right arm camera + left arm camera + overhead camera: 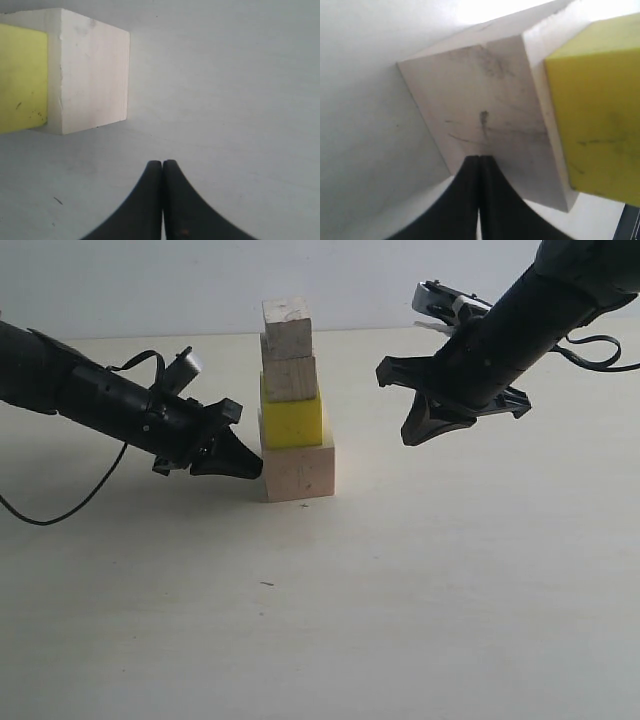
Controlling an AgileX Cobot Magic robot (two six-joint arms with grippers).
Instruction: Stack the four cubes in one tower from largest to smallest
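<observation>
All four cubes stand as one tower mid-table: the large pale wood cube (298,470) at the bottom, the yellow cube (291,420) on it, then the medium wood cube (290,379) and the small wood cube (287,327) on top. The upper cubes sit towards the left edge of the base. My left gripper (255,468) is shut and empty, its tip against the large cube's left face (485,115), with the yellow cube (600,100) beside it. Off to the tower's right my right gripper (412,435) hangs above the table, shut and empty, apart from the large cube (92,70) and yellow cube (22,75).
The pale table (450,590) carries nothing else besides a tiny dark speck (266,584) in front of the tower. A black cable (60,510) trails from the left arm across the table's left side. A white wall (150,280) closes the back.
</observation>
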